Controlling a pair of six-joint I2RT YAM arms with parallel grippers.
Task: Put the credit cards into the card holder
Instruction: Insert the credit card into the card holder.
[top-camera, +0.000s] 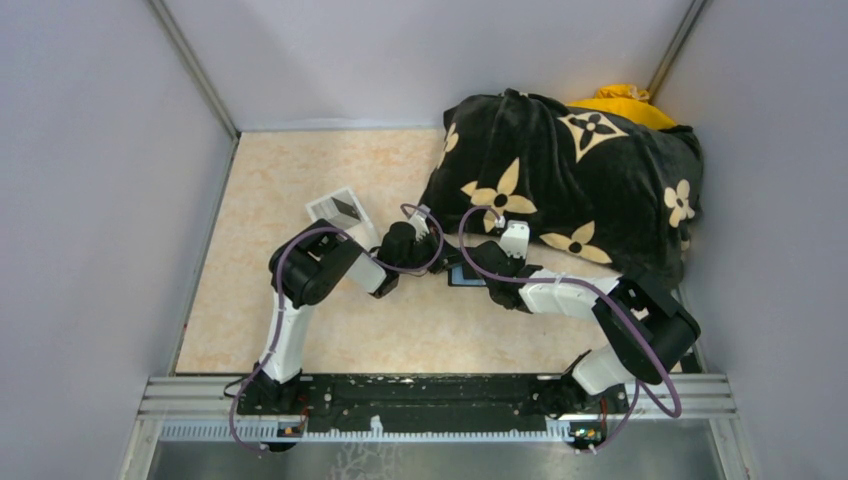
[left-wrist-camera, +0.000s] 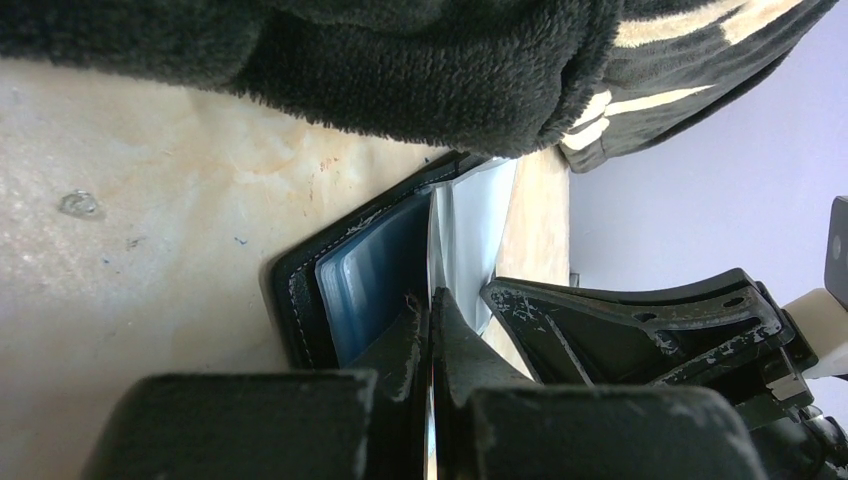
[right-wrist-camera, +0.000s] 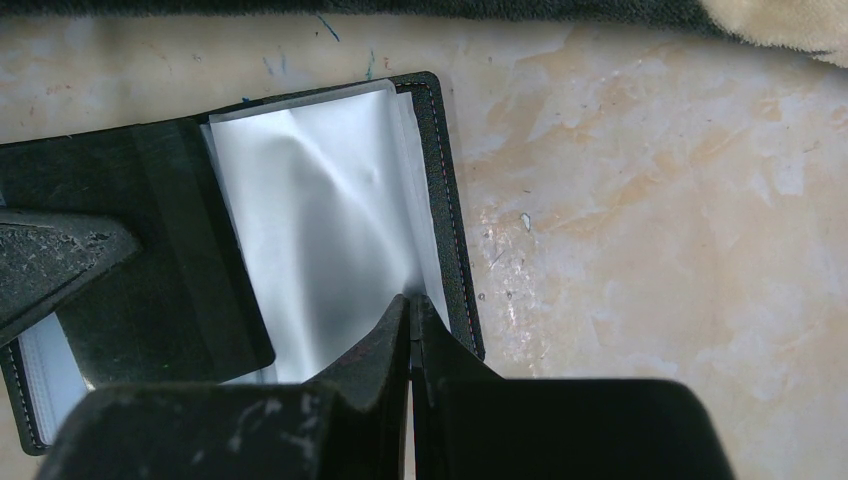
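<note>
Holding the card holder (right-wrist-camera: 150, 250) open is the step I read here, and both arms are on it. My right end effector (right-wrist-camera: 411, 312) is clenched, its tips pinching the near edge of the pale inner page (right-wrist-camera: 320, 200). The page spreads away ahead of the fingers, and the black cover lies to their left, flat on the worktop (right-wrist-camera: 650, 200).

My left end effector (left-wrist-camera: 430, 318) is clenched too. A thin pale sliver runs between its fingers, so I judge it grips the same lining from the other side, though I cannot tell how firmly. Just left of its tips a dark blue-grey card (left-wrist-camera: 375, 270) lies inside the cover, apparently seated in a sleeve. A fluffy black cushion (left-wrist-camera: 400, 60) lies just beyond the far end of the holder, ahead of those fingers.

To do this well I would pull the page only far enough to open a pocket mouth, not so far that the cover lifts off the worktop. The sheet looks thin and slick, so a hard tug would likely crease it or let it slip out. The two end effectors sit almost touching, so I would move one at a time. I see what may be another loose card on the worktop, left of my left end effector. One arm will have to let go to fetch one, and the other should pin the cover first.
</note>
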